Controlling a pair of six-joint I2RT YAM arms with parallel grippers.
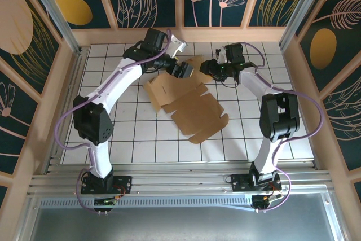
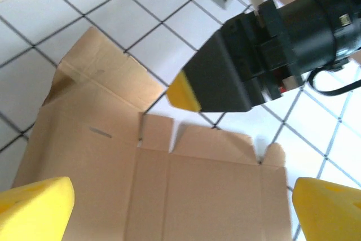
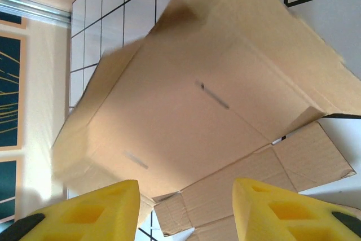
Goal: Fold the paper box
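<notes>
White tiled surface inside walls painted with leaves carries the work. The left gripper hangs over the far part of the paper box with its yellow fingers spread wide and nothing between them. The right gripper faces it from the other side, its fingers partly apart and also empty.

The paper box lies mid-surface as a flat cut sheet, its far flap seemingly lifted a little. The step in hand looks like raising that far panel. To do it well, one gripper should pin the base panel just beside the crease while the other sweeps the flap up along the scored line, squarely, so the small tabs are not crushed.

Both arms reach forward and bend inward, wrists turned down, the grippers near each other but apart.
</notes>
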